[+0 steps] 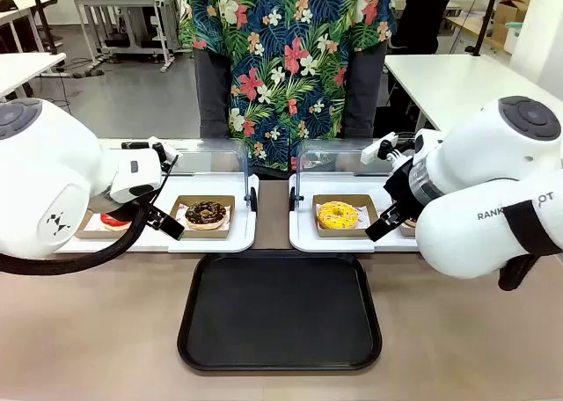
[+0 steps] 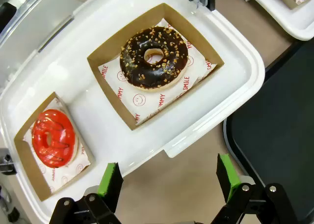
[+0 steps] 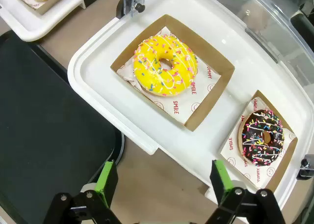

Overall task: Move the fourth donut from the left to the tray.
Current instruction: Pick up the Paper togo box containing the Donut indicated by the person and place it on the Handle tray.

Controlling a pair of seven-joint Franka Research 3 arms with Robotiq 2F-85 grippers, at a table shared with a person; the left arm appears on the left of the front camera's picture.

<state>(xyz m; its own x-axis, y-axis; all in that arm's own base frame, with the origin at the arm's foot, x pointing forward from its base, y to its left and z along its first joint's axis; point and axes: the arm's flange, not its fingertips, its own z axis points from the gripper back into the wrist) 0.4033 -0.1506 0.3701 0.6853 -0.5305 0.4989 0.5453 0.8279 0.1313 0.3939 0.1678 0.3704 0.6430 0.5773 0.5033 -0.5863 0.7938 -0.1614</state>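
the fourth donut (image 3: 262, 138) sits in its brown holder (image 3: 285, 161) at the right end of the right white tray (image 3: 98, 76), just right of the yellow donut (image 3: 165, 65). it has dark glaze, pale drizzle and coloured sprinkles. from the front, the right arm covers most of it.

the right tool (image 3: 163, 177) hangs with its jaws wide apart and nothing between them. it is over the near edge of that white tray, closer to the yellow donut than to the fourth one, and touches neither.

the black tray (image 1: 280, 309) lies on the bench (image 1: 88, 331) at the near middle, just in front of both white trays.

the left tool (image 2: 169, 177) is spread open too, holding nothing, above the bench by the near rim of the left white tray (image 2: 73, 62). there a red donut (image 2: 53, 138) and a crumb-topped donut (image 2: 154, 58) lie in their own holders.

a person in a flowered shirt (image 1: 290, 58) stands at the far side.
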